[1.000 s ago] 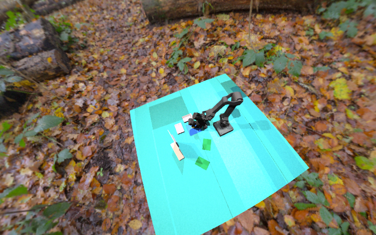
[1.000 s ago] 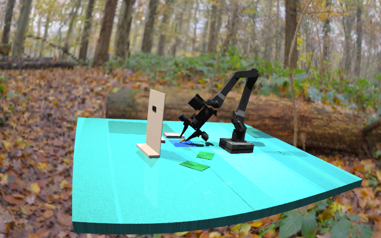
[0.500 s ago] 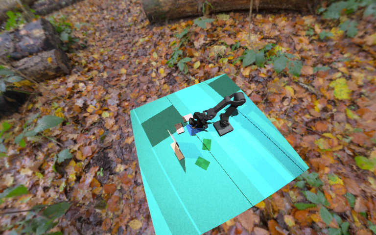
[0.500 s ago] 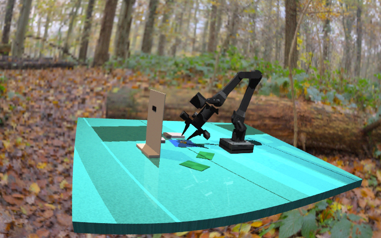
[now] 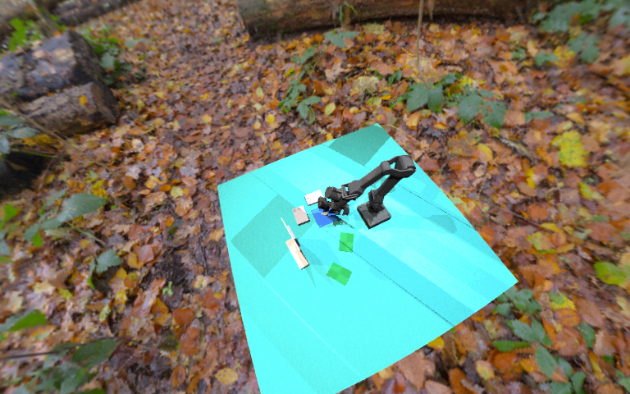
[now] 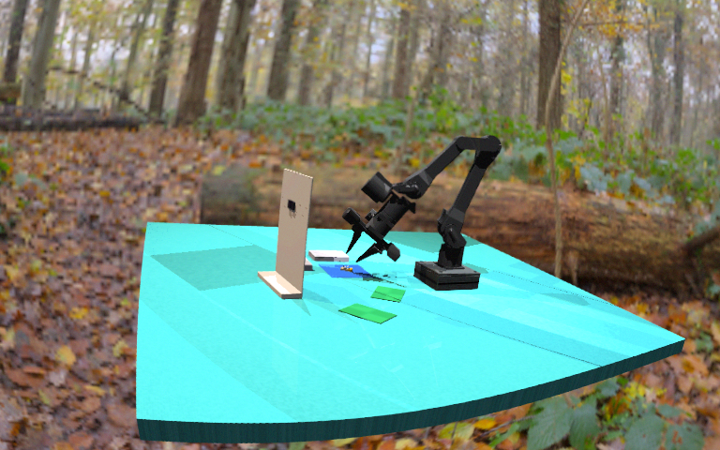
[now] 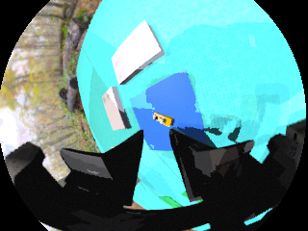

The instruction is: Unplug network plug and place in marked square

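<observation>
The small yellow-orange plug point(image 5: 324, 213) point(image 6: 346, 268) point(image 7: 164, 119) lies on the blue square point(image 5: 320, 222) point(image 6: 331, 272) point(image 7: 175, 91), inside its edges. My gripper point(image 5: 326, 210) point(image 6: 352, 256) point(image 7: 156, 133) is open and empty. Its fingertips are apart and stand a little above the plug, touching neither it nor the table as far as the views show. The upright panel point(image 6: 292, 238) stands to the left in the exterior view, its dark socket point(image 6: 291, 205) empty. The tab on the plug is too small to make out.
Two pale flat boxes point(image 5: 313, 197) point(image 5: 300, 215) point(image 7: 138, 53) point(image 7: 115, 108) lie beside the blue square. Two green patches point(image 5: 345, 241) point(image 5: 339, 273) point(image 6: 388, 293) point(image 6: 367, 312) lie nearer the front in the exterior view. The panel's foot point(image 5: 297, 254) rests on the table.
</observation>
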### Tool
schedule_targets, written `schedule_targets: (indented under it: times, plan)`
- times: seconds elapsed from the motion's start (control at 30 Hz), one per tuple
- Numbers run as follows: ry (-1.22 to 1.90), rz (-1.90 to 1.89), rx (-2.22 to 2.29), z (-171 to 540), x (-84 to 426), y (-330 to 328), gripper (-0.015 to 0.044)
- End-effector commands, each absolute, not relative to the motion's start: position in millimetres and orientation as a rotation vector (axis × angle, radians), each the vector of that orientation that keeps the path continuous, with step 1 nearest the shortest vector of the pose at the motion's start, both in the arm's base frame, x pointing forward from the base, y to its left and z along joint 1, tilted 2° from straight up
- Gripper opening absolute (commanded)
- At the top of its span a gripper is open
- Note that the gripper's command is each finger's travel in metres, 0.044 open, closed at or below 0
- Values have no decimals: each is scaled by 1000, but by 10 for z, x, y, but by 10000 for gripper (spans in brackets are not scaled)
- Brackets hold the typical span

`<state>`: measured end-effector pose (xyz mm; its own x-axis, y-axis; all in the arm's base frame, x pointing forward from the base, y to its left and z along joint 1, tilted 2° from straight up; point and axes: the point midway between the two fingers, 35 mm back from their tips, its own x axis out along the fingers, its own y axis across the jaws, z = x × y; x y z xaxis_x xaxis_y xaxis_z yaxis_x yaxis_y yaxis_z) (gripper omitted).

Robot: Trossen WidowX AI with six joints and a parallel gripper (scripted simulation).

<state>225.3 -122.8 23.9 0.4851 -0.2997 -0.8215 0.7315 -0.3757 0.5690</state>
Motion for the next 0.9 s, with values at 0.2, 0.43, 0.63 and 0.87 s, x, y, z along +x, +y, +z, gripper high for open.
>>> schedule_targets:
  times: [0.2, 0.43, 0.63, 0.87]
  plan:
    - [368, -1143, 1610, 397, 2285, -1242, 156]
    - [368, -1143, 1610, 505, 2297, -1242, 156]
    - [369, -1143, 1610, 599, 2301, -1240, 156]
    - [369, -1143, 1610, 711, 2300, -1234, 156]
